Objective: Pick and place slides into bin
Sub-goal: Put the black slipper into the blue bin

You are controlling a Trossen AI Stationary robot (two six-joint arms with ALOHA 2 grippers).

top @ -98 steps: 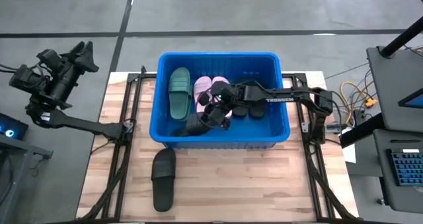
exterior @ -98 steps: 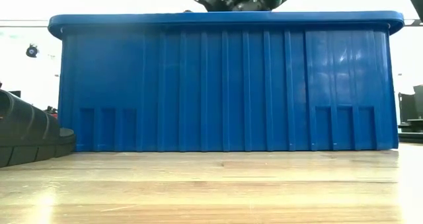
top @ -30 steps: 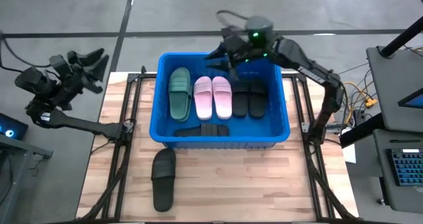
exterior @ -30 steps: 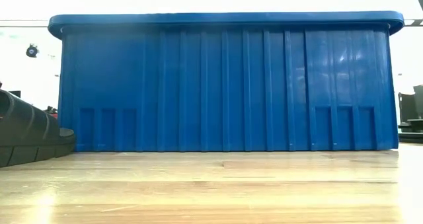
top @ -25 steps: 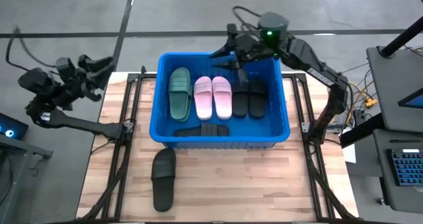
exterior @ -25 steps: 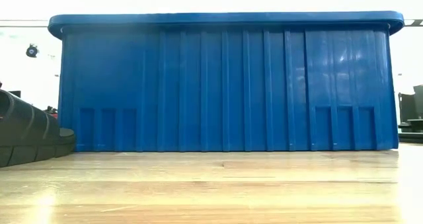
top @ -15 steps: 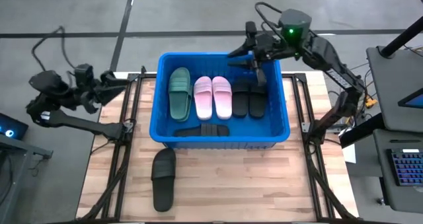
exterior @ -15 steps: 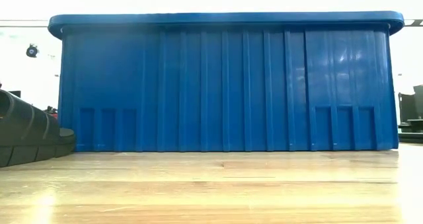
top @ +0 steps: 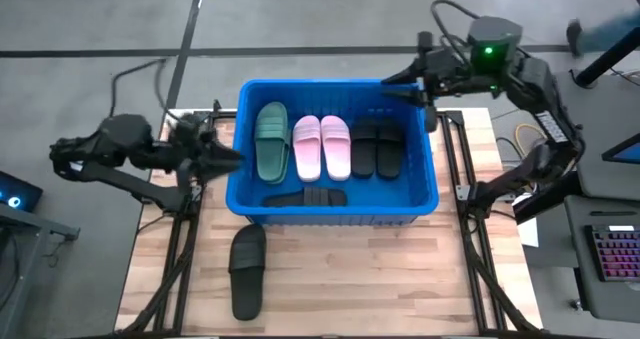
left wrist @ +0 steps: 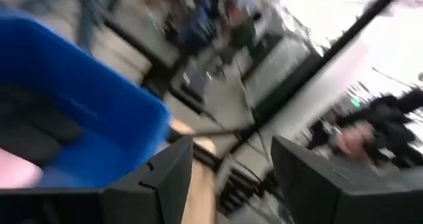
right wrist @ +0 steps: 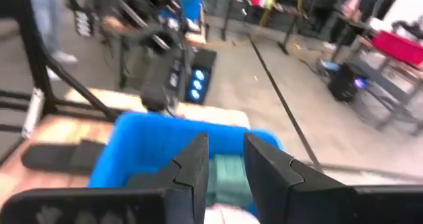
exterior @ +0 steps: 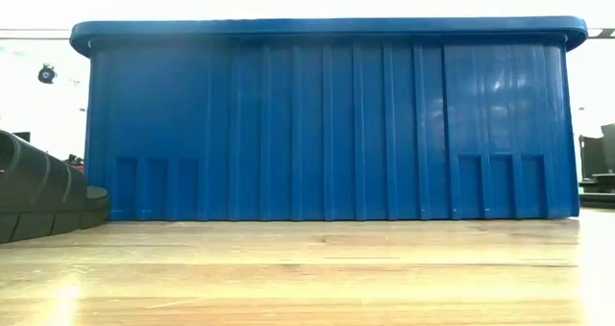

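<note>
On the light wooden slatted table [top: 340,279] your big bright blue ribbed plastic bin [top: 420,194] sits centred toward the far edge. Inside it: one dark green rubber slide [top: 270,139], a pink pair [top: 321,146], a black pair [top: 379,146], plus one black slide [top: 307,197] lying crosswise at the near wall. One more black slide [top: 247,271] lies on the table just in front of the bin's left corner. Your left gripper [top: 222,151] hovers beside the bin's left wall, fingers apart, empty. Your right gripper [top: 405,79] hangs above the far-right rim, narrow gap between fingers, holding nothing.
</note>
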